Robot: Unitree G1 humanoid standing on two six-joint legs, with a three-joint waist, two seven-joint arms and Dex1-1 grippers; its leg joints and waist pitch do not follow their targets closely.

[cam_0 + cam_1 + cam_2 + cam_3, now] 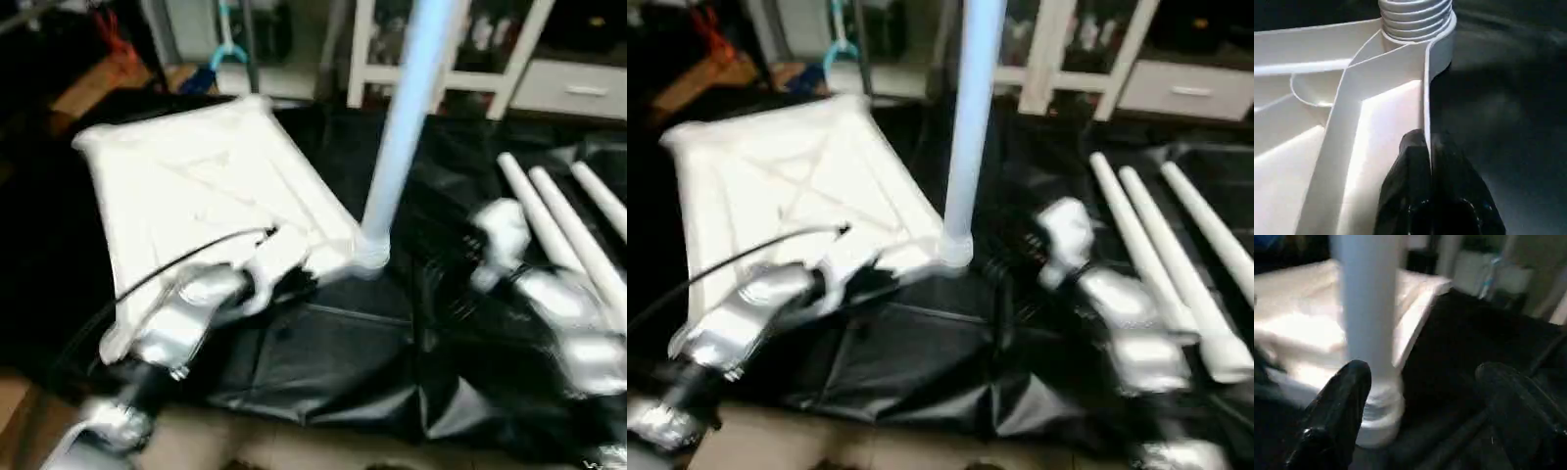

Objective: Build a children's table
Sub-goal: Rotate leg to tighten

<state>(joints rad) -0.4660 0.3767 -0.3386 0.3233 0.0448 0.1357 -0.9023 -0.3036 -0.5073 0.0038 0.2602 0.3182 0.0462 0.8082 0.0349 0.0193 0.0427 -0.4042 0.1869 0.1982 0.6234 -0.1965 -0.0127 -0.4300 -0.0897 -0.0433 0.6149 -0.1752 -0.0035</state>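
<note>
The children's table lies upside down on a black sheet: its white rectangular top (pixel 196 186) shows the X-ribbed underside. One white leg (pixel 402 117) stands upright in the near right corner socket (pixel 1418 24). My left gripper (pixel 1425 147) is shut on the top's rim wall just short of that corner. My right gripper (pixel 1422 377) stands open beside the upright leg's base. One finger (pixel 1347 396) is close to the leg and the other finger (pixel 1513 396) is well apart, with nothing held between them. Three loose legs (pixel 1146 245) lie side by side at the right.
The black sheet (pixel 323 362) covers the work surface and ends in a front edge near me. A white glass-door cabinet (pixel 490 59) stands behind. A thin black cable (pixel 176 264) arcs over my left forearm. Clutter and an orange object (pixel 108 73) sit at the back left.
</note>
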